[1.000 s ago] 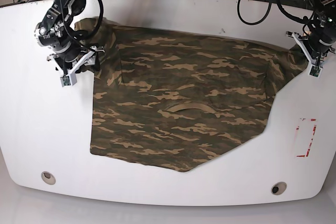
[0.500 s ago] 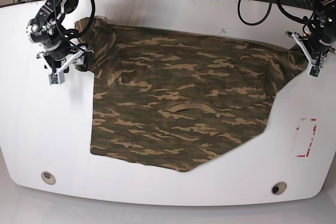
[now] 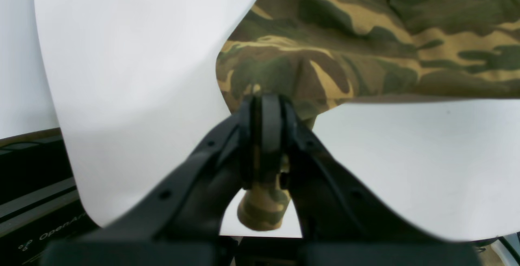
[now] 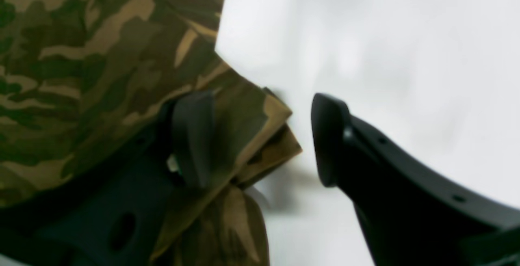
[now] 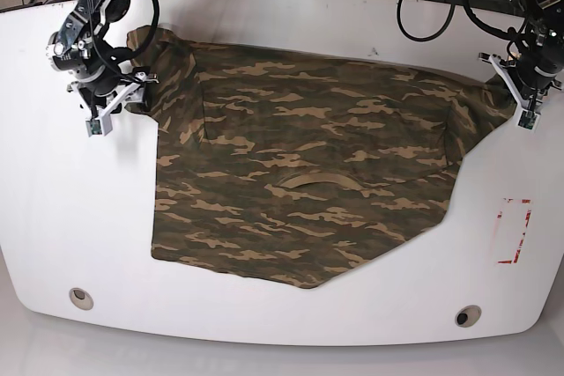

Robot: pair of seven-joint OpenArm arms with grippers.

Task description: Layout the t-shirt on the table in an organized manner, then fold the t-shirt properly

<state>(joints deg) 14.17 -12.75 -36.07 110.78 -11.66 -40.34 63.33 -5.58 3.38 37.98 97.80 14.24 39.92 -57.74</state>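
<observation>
In the base view, at the left, the right hand (image 5: 110,105) hangs over the sleeve end of the t-shirt (image 5: 308,173). Its two fingers stand apart. In the right wrist view one finger (image 4: 191,136) lies against the camouflage cloth, with the sleeve's hemmed corner poking into the gap, while the other finger (image 4: 329,140) stands clear of it over bare white desk (image 4: 386,46); nothing is pinched between them.

From that hand toward the other, the t-shirt spreads mostly flat across the middle of the desk (image 5: 53,235), its body reaching toward the near edge and ending in a slanted lower border. A curved fold, probably the neckline, shows near the centre of the cloth.

Nearer the front edge than either hand are two round grommet holes (image 5: 80,298), and below the left hand sits a red-and-white tape mark (image 5: 514,231).

At the right of the base view, the left hand (image 5: 525,110) is closed tight on the other sleeve tip. The left wrist view shows its fingers (image 3: 270,115) pressed together with a small roll of camouflage cloth squeezed between them and sticking out below.
</observation>
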